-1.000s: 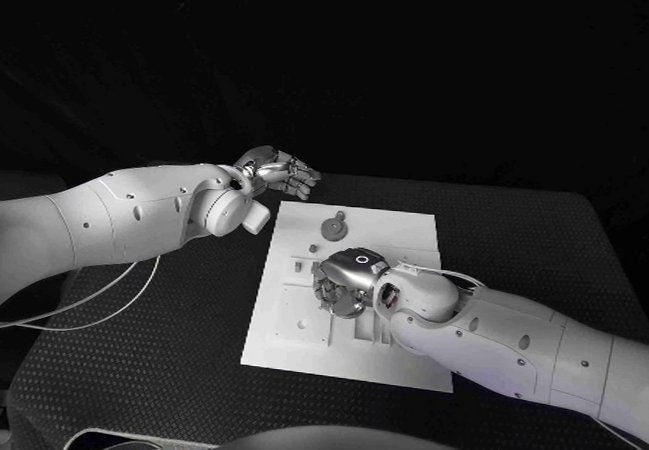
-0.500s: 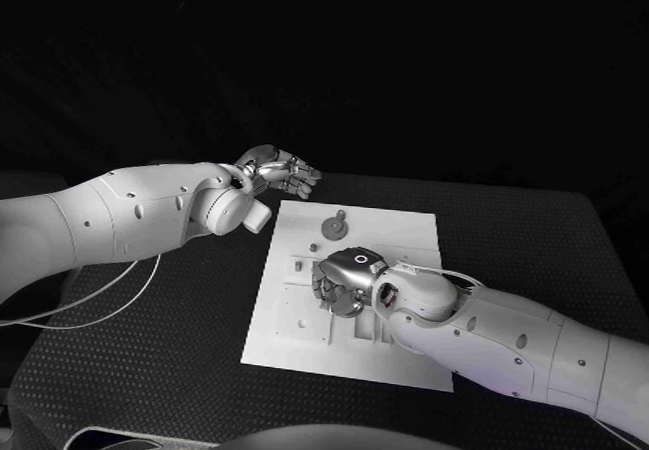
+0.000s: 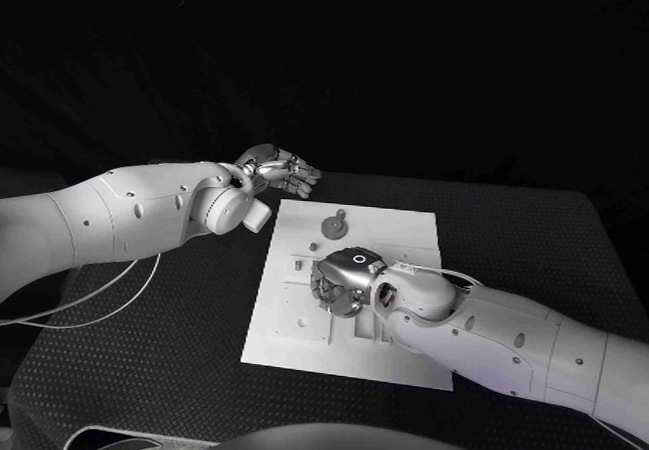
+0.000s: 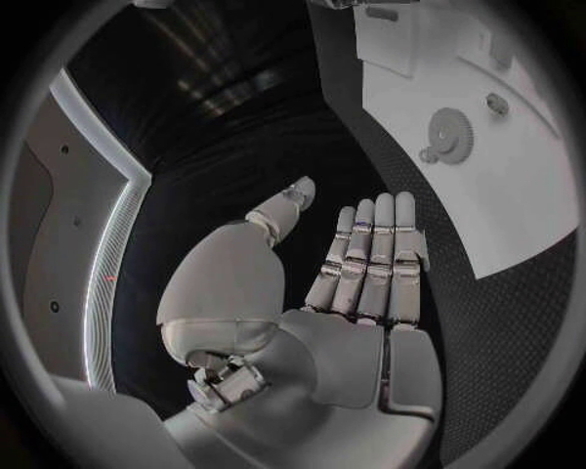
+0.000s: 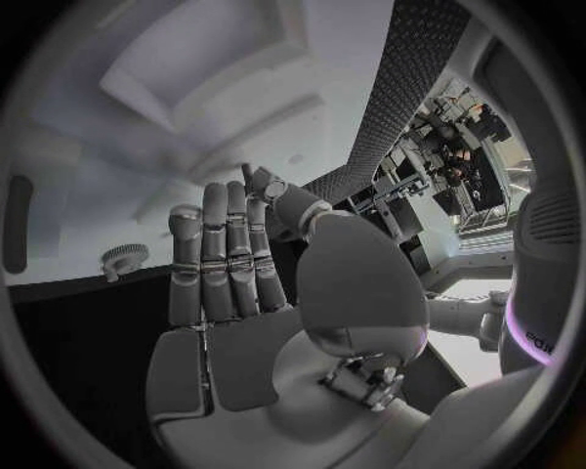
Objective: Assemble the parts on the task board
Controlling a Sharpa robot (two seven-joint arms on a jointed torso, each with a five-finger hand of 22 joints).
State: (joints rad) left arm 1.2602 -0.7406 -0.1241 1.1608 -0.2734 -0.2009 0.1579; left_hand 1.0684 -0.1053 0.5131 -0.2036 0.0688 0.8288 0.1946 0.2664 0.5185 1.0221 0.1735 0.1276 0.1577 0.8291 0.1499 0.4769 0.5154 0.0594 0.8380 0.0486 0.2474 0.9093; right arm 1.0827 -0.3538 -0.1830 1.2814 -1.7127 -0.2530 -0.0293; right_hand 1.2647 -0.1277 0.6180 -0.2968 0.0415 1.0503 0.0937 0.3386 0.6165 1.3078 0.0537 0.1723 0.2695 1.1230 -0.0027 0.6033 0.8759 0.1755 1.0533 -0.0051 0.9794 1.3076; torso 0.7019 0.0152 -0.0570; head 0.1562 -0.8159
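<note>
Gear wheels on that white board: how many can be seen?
1: a gear wheel lies flat near the task board's far edge, apart from both hands. The right hand covers the board's middle, so more may be hidden.

The head camera looks steeply down on the black table (image 3: 146, 357) and the task board (image 3: 353, 296) at its middle. Each wrist camera sits close behind its own hand, left hand (image 4: 355, 264) and right hand (image 5: 226, 269), facing along the fingers. All 3 views share the board.
</note>
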